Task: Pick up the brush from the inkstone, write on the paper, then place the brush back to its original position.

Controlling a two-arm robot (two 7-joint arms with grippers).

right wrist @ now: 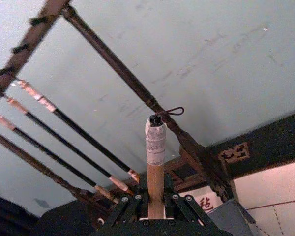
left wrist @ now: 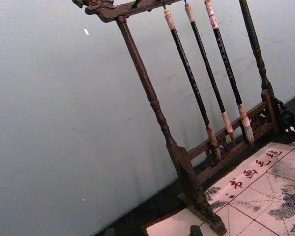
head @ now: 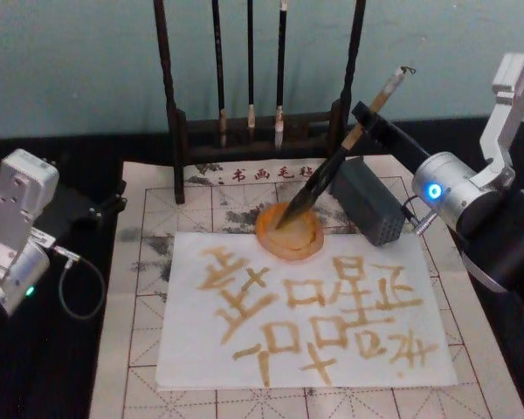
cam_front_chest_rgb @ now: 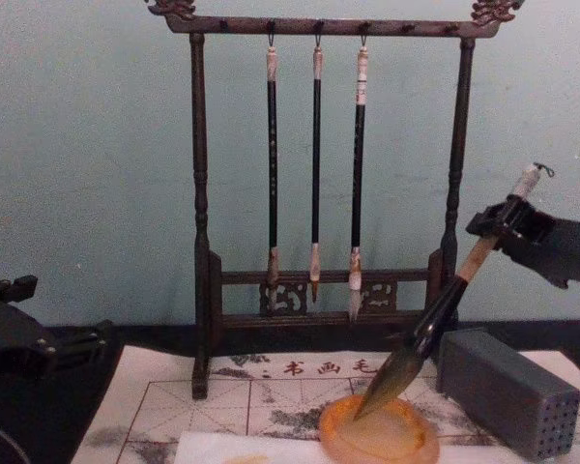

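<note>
Brush (head: 330, 173) tip sits in the inkstone (head: 269, 237), right gripper (head: 365, 123) clamped on its handle. Paper (head: 192, 367) bears writing, so only lowering and release remain. Left gripper (head: 105, 205) is parked aside.

Dim even light, perhaps from overhead; soft shadows; slight gloss on inkstone (head: 302, 245)

Glossy orange-amber inkstone (head: 297, 243), white paper (head: 306, 310) beside it covered in golden-tan brushed characters, off-white mat (head: 140, 262) beneath with red grid lines, red characters and grey smudges, grey block (head: 371, 202) dotted with small holes, brush (head: 332, 170) of pale wood, white wrap and dark bristles.
</note>
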